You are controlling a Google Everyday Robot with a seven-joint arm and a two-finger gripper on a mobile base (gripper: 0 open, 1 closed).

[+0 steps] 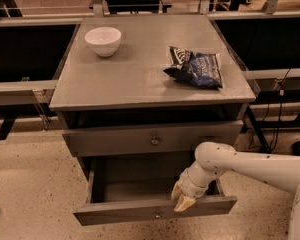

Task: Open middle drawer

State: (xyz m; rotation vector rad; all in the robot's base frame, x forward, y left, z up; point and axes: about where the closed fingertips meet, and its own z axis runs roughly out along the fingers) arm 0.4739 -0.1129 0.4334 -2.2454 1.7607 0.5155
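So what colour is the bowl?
White bowl, camera view. Gripper sits at front of middle drawer.

The gripper (182,199) sits at the top edge of the pulled-out middle drawer (120,215), right of its centre. To the gripper's left the drawer's well lies open from above. Above and behind it, the upper drawer (105,140) and knob (155,141) limit headroom. Bare floor (30,184) spreads farther left.
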